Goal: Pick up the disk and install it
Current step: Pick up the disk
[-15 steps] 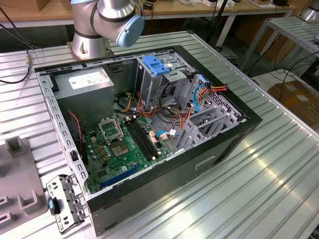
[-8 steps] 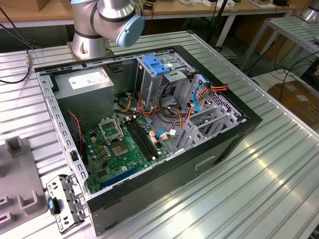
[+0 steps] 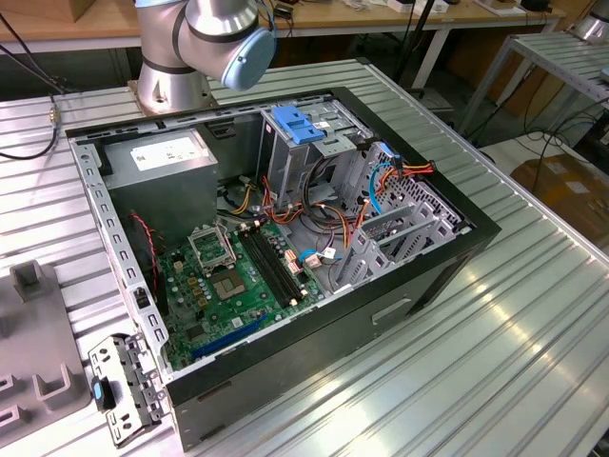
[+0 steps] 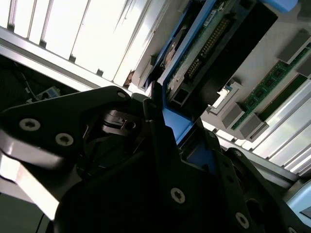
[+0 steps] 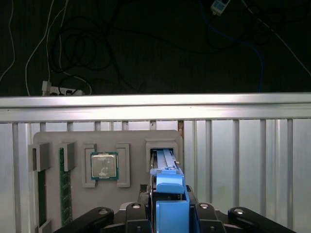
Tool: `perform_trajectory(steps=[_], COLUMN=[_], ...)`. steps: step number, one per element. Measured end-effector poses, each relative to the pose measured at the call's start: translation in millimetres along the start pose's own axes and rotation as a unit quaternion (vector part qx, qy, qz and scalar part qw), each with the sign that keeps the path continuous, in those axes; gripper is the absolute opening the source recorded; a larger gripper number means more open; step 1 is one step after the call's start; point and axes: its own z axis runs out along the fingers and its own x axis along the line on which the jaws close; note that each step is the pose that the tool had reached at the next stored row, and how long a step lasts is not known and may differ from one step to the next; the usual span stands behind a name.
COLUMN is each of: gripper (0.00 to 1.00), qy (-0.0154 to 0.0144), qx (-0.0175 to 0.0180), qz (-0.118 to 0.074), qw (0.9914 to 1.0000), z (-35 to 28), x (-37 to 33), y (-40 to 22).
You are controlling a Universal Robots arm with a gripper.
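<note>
The disk (image 5: 167, 189) stands on edge in a slot of the grey parts tray (image 5: 131, 138), beside a processor (image 5: 104, 165) and memory sticks (image 5: 64, 184). The tray lies on the slatted counter (image 5: 252, 160). In both wrist views the gripper (image 5: 170, 213) straddles the disk's blue carrier, with its fingers pressed against either side, so I judge it clamped on the disk. Whether the disk has left its slot I cannot tell; at most the pick-up has just begun. In the exterior view the open computer case (image 3: 381, 314) lies to the right of the tray, and the disk is not yet in its drive cage (image 3: 295, 167). The whole install remains.
</note>
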Motion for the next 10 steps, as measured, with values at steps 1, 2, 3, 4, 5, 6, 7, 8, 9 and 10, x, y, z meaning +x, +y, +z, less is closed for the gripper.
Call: perform_trajectory(steps=[1,2,3,4,5,6,7,8,9,10], gripper=[0.37,0.37,0.37,0.37,0.37,0.37,0.37,0.37,0.37,0.37], qy=[0.0,0.0,0.0,0.0,0.0,0.0,0.0,0.0,0.0,0.0], qx=[0.0,0.0,0.0,0.0,0.0,0.0001,0.0001,0.0001,0.0,0.0], qz=[0.0,0.0,0.0,0.0,0.0,0.0,0.0,0.0,0.0,0.0], qw=[1.0,1.0,1.0,1.0,1.0,1.0,1.0,1.0,1.0,1.0], z=[0.0,0.0,0.0,0.0,0.0,0.0,-0.1,-0.3,-0.5,-0.7], x=[0.0,0.0,0.0,0.0,0.0,0.0,0.0,0.0,0.0,0.0], y=[0.0,0.0,0.0,0.0,0.0,0.0,0.0,0.0,0.0,0.0])
